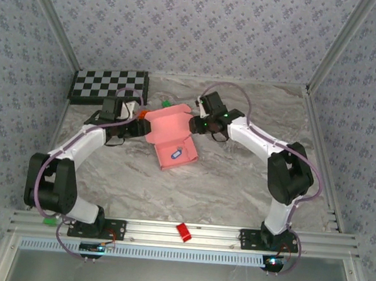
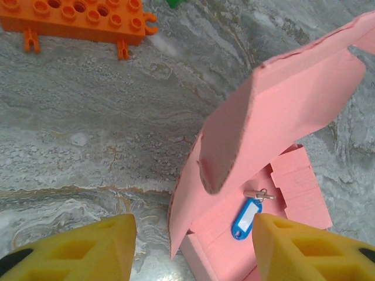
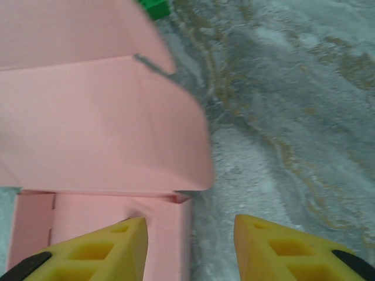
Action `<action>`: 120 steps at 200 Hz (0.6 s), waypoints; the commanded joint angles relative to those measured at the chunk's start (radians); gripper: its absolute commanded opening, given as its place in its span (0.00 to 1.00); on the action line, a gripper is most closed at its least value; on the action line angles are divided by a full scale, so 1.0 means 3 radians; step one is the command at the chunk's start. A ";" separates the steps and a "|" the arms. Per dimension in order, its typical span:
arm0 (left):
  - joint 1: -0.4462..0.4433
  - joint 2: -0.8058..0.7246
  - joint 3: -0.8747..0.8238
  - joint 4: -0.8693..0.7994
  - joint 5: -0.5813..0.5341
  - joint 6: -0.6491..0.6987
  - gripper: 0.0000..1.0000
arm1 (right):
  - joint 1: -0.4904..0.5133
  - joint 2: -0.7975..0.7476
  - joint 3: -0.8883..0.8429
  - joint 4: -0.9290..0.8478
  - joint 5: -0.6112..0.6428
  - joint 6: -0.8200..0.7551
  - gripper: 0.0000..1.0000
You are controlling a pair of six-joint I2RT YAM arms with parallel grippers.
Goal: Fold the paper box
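Observation:
The salmon-pink paper box [image 1: 169,134] lies mid-table, its lid panel raised over a shallow tray. A blue key tag [image 1: 176,154] rests inside the tray, the same key tag [image 2: 246,216] showing under the lifted lid [image 2: 281,111] in the left wrist view. My left gripper [image 1: 137,127] is at the box's left edge, open, its yellow fingers [image 2: 88,249] straddling the tray's corner without gripping. My right gripper [image 1: 194,123] is at the box's right edge, open, one finger [image 3: 99,249] over the tray wall [image 3: 164,234], the other over bare table; the paper box lid [image 3: 99,123] hangs above.
An orange toy brick [image 2: 76,20] lies behind the left gripper, a green brick [image 3: 153,7] beyond the box. A checkerboard [image 1: 109,85] sits at the back left. A small red piece [image 1: 183,232] rests on the front rail. Patterned walls enclose the marble table [image 1: 237,183].

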 commanded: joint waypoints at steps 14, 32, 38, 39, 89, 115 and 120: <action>0.0017 0.0187 0.0209 0.0098 0.0108 -0.0026 0.53 | -0.0102 -0.0007 0.0054 -0.0020 -0.0168 -0.0105 0.45; 0.0014 0.0273 0.0265 0.0145 0.0230 -0.0016 0.48 | -0.0142 -0.0026 0.0005 -0.0003 -0.0227 -0.0087 0.45; 0.0012 0.0304 0.0285 0.0144 0.0256 -0.0012 0.46 | -0.0163 -0.0041 -0.0018 0.0011 -0.0243 -0.0075 0.45; 0.0009 0.0308 0.0290 0.0144 0.0261 -0.0012 0.46 | -0.0164 -0.0045 -0.0019 0.0012 -0.0246 -0.0072 0.45; -0.0082 0.0544 0.0530 0.0049 0.0366 0.0090 0.31 | -0.0305 -0.0196 -0.0243 0.0062 -0.0275 -0.0038 0.45; -0.0160 0.0666 0.0664 0.0027 0.0369 0.0145 0.30 | -0.0372 -0.0302 -0.0387 0.0105 -0.0347 -0.0035 0.45; -0.0174 0.0686 0.0682 0.0029 0.0372 0.0149 0.29 | -0.0381 -0.0323 -0.0420 0.0116 -0.0367 -0.0033 0.45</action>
